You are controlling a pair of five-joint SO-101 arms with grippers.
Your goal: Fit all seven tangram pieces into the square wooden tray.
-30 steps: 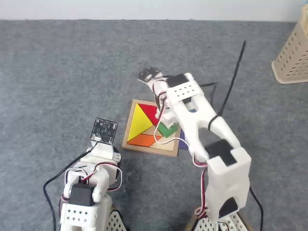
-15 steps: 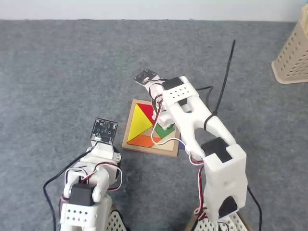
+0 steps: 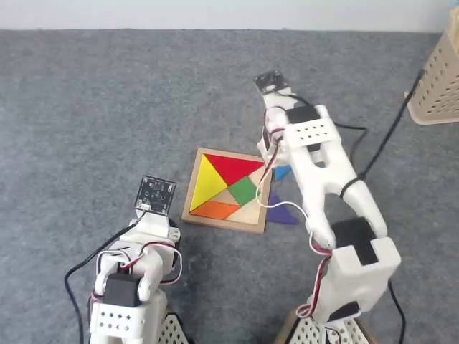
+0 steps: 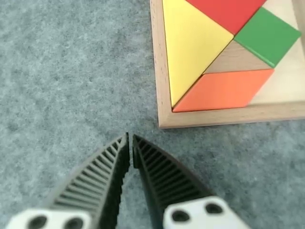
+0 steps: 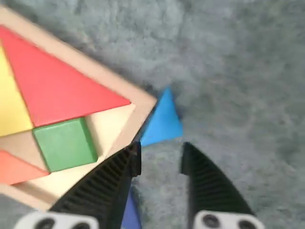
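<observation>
Grey carpet [image 3: 100,107]: is lying under both arms and everything else.
Left gripper [image 4: 129,143]: is hanging low over the carpet; its two ribbed fingers are pressing together, clenched with nothing between them.
Wooden tray [image 4: 157,71]: is lying flat just ahead of the left gripper's tips, a little to one side, one corner nearest; its opposite side is reaching the right gripper.
Yellow triangle [image 4: 190,47]: is sitting in the tray along the rim closest to the left gripper.
Orange parallelogram [image 4: 221,90]: is sitting beside the yellow triangle, against the rim facing the left gripper.
Tan patch [image 4: 238,59]: is showing between yellow, orange and green; whether it is a piece or bare floor, I cannot tell.
Green square [image 4: 269,36]: is sitting farther in, touching the red triangle.
Red triangle [image 4: 228,9]: is lying farthest from the left gripper, its long edge along the rim.
Right gripper [image 5: 160,152]: is hovering released, fingers parted and holding nothing; one fingertip is hanging at the tray's rim, the other over carpet.
Blue triangle [image 5: 162,121]: is lying on the carpet just beyond the right gripper's fingertips, in line with their gap, touching the tray's outer rim by a corner.
Violet piece [image 5: 128,214]: is lying on the carpet under the right gripper, behind its fingertips, partly hidden by one finger; just beside the tray.
Cream basket [image 3: 437,79]: is standing well beyond the right gripper, at the far edge.
</observation>
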